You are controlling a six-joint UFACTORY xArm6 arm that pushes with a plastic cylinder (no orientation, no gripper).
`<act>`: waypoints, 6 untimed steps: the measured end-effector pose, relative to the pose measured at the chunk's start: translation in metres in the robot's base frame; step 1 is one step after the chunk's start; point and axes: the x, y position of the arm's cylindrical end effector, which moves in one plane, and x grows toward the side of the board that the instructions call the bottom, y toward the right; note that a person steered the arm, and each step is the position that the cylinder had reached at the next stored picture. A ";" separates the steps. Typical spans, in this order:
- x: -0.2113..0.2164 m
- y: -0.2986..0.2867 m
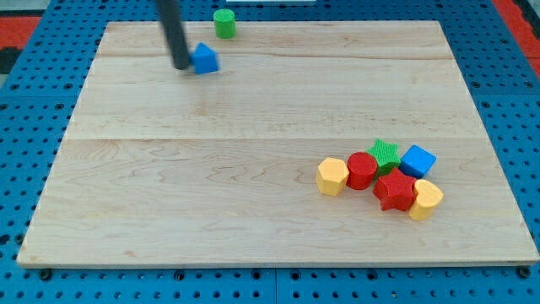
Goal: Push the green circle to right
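The green circle [224,23] is a small green cylinder at the view's top edge of the wooden board [211,194], left of centre. My tip [181,66] is below and to the left of it, touching the left side of a small blue block [204,59]. The rod rises from the tip toward the view's top.
A cluster of blocks lies at the lower right: a yellow block [332,176], a red cylinder [362,170], a green star [385,153], a blue cube [418,160], a red star [395,191] and a yellow heart [426,199]. Blue pegboard [34,76] surrounds the board.
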 end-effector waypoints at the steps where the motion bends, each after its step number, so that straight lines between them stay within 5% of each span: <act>1: 0.004 -0.019; 2: -0.043 -0.104; 3: -0.097 -0.079; 5: -0.115 -0.051; 6: -0.114 0.036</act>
